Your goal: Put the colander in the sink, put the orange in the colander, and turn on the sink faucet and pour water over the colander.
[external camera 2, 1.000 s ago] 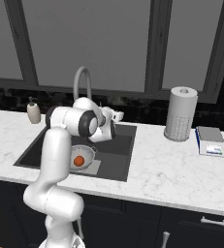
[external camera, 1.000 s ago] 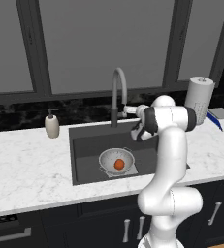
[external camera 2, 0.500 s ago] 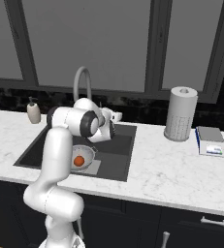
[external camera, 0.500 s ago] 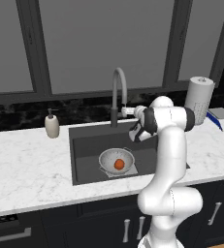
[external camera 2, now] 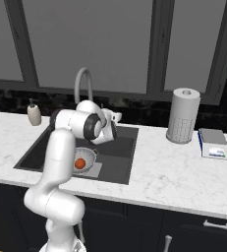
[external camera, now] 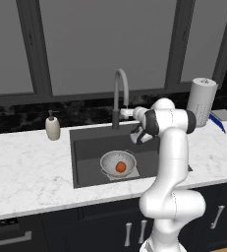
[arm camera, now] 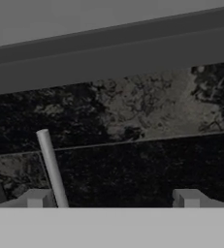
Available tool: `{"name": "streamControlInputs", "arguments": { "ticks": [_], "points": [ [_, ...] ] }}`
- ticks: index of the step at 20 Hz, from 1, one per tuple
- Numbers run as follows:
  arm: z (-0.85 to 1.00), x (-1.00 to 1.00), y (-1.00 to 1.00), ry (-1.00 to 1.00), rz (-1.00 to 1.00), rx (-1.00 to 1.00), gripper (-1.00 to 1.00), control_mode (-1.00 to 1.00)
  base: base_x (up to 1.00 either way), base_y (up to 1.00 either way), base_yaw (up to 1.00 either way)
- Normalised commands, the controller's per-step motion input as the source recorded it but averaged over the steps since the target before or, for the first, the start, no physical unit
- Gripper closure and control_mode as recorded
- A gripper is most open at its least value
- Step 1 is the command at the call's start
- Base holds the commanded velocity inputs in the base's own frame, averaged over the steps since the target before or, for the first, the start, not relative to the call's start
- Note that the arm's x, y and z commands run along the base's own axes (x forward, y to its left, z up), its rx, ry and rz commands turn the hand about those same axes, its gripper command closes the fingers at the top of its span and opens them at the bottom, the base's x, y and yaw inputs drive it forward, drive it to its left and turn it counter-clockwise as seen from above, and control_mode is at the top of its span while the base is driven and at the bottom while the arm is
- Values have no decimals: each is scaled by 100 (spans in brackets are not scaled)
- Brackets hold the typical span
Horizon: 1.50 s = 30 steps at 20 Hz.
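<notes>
End effector (arm camera: 112, 201), released and empty, poised beside the sink faucet (external camera: 119, 93) base at the far sink (external camera: 85, 147) edge. Nearer, orange (external camera: 120, 167) sits inside colander (external camera: 116, 160) in the sink.

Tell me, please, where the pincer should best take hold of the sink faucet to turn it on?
Probably by the thin grey rod, which appears to be the sink faucet's handle. It stands nearly upright and slender, so the open pincer should come from the counter front, facing the dark backsplash, and close across its sides. In the hand view the rod sits close to one tip, so centre it first.
</notes>
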Motion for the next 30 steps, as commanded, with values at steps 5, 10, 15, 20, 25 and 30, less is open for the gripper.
{"name": "streamControlInputs", "arguments": {
  "ticks": [5,10,15,20,25,30],
  "points": [
    [0,12,0,-2,8,0,-100,-100,0,0,0],
    [0,5,0,0,8,0,-100,-100,0,0,0],
    [0,8,0,0,7,0,-100,-100,0,0,0],
    [0,21,0,0,3,0,-100,-100,0,0,0],
    [0,17,0,0,1,0,-100,-100,0,0,0],
    [0,3,-2,0,0,0,-100,-100,0,0,0]
  ]
}}
